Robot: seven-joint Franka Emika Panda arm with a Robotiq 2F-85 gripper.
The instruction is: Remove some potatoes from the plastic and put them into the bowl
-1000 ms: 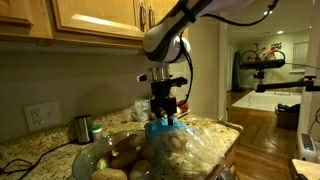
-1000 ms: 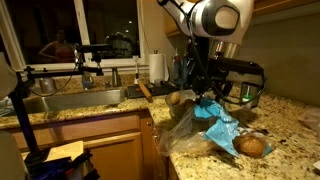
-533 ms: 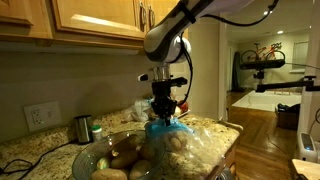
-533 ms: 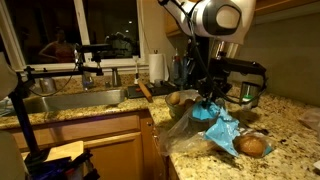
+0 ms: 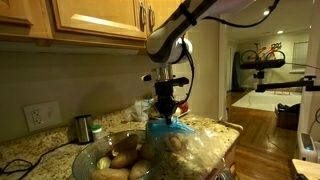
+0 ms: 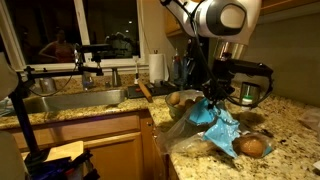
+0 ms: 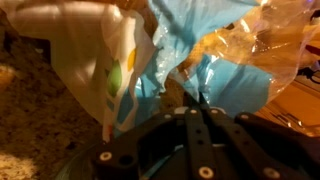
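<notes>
One or two potatoes (image 5: 180, 148) lie inside the bag (image 5: 200, 152) and show tan through its clear, crinkled lower part. Most of the potatoes rest in the bowl (image 5: 86, 152), heaped low against its near wall. In an exterior view one potato (image 6: 252, 146) lies on the desk (image 6: 292, 128) at the bag's edge; I cannot tell whether plastic covers it.

The bag sits slumped on the desk just beside the bowl, and the two seem to touch. Its bright blue top is drawn up into a peak, and that peak ends at my fingers (image 5: 165, 109). They are pressed together on the blue plastic, pinching it from straight above. In the wrist view my fingers (image 7: 190, 99) meet where the blue film bunches. Pale film printed with a green mark hangs to one side there, and clear film with brown shapes behind it spreads to the other. In an exterior view the blue part (image 6: 220, 126) drapes down from my fingers toward the desk.

My arm comes down nearly upright over the bag, with the wrist above the blue peak.

Beyond the bowl a small dark cup (image 5: 83, 128) stands on the desk near the wall, to the right of a white socket (image 5: 40, 116). Wooden cupboards (image 5: 90, 20) hang overhead. In an exterior view a sink (image 6: 70, 100) lies farther along the desk, and a white paper roll (image 6: 157, 67) stands to the right of it.
</notes>
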